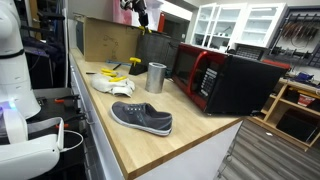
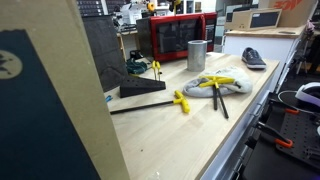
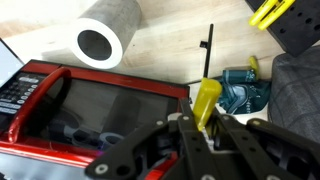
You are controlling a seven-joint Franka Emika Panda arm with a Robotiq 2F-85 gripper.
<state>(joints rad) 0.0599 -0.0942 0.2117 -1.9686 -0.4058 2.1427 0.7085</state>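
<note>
Claw [image 3: 206,126] is clamping a yellow-handled black tool [image 3: 207,98]; red microwave [image 3: 90,105] is sitting lower left, grey metal cylinder [image 3: 100,35] upper left, on wooden counter [image 3: 170,55].

Item count, counter [image 1: 190,135]:
- Microwave [image 1: 225,80]: one.
- Metal cylinder [image 1: 156,77]: one.
- Grey shoe [image 1: 142,117]: one.
- White cloth [image 1: 112,85]: one.
- Cardboard box [image 1: 105,38]: one.
- Yellow-handled tools [image 2: 181,102]: at least four show on the counter in an exterior view.
- The wrist view shows one further yellow-handled tool [image 3: 207,100].
</note>
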